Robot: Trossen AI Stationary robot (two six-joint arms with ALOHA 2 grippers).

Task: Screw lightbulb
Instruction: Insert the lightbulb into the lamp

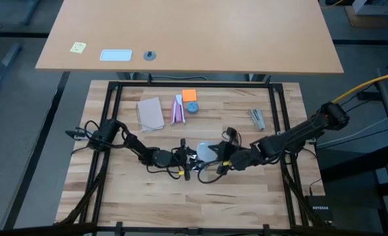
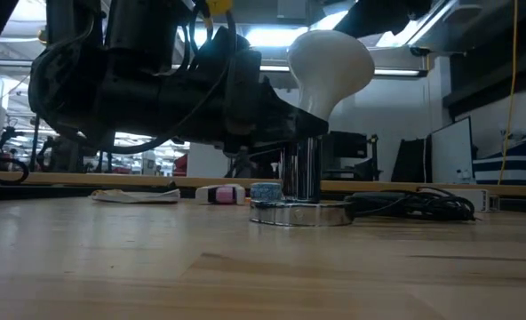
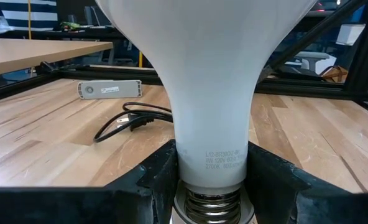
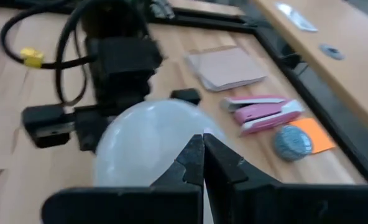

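Note:
The frosted white lightbulb point(image 2: 330, 60) is tilted, globe up, with its metal screw base point(image 3: 212, 202) down over the silvery socket point(image 2: 300, 212) on the table. It also shows in the high view point(image 1: 206, 151). My left gripper point(image 3: 212, 171) reaches in level from the table's left and is shut on the bulb's neck. My right gripper point(image 4: 202, 152) is shut and sits just over the globe point(image 4: 143, 143), coming from the table's right. The socket's thin dark cord point(image 2: 414, 204) trails off across the table. My left gripper pinches the bulb's narrow neck point(image 3: 212, 158) between its two fingers point(image 3: 162, 171), just above the screw base. The fingers come in level from the table's left, across the neck. The bulb leans with its base at the socket's top. My right gripper is shut with its fingertips point(image 4: 193, 149) by the globe; I cannot tell whether they touch it.
Toward the far edge lie a tan pad point(image 1: 151, 113), a pink-and-white stapler-like item point(image 1: 178, 109), an orange note point(image 1: 189, 95), a small blue-grey round thing point(image 1: 192, 107) and a metal piece point(image 1: 257, 118). A black frame rims the table.

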